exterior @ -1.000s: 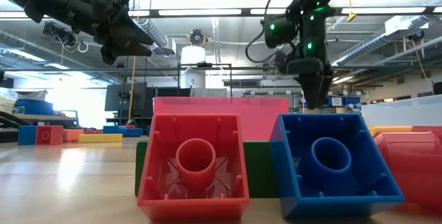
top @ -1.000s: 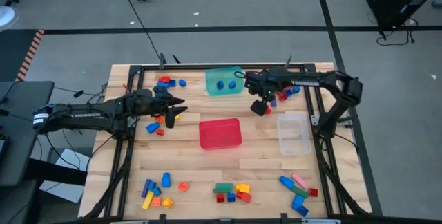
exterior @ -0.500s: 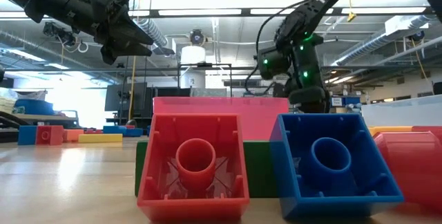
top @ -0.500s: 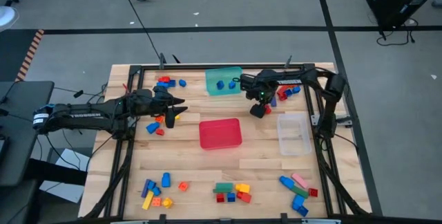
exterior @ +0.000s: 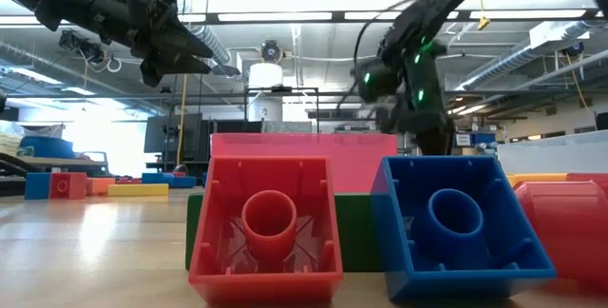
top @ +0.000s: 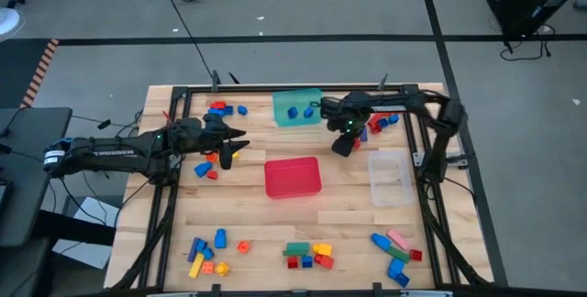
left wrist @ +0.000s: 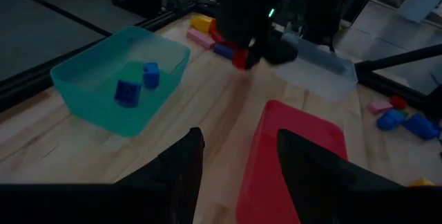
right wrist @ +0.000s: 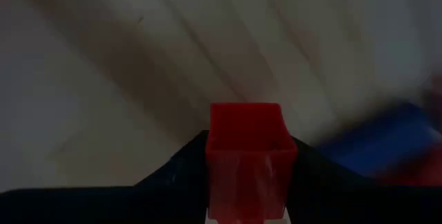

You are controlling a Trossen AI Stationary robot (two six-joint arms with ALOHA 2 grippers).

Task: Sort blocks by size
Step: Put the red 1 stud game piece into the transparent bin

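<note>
My high camera looks straight down on the whole surface point(top: 348, 214), arms entering from left and right. My low one sits at surface height, facing level across it into the room, with a red block point(exterior: 266, 227) and a blue block point(exterior: 461, 227) very close to the lens. The left wrist camera looks across at the teal tub point(left wrist: 121, 79) and red tub point(left wrist: 290, 155), which the high view shares. The right wrist camera sits tight against a small red block point(right wrist: 248, 158).
</note>
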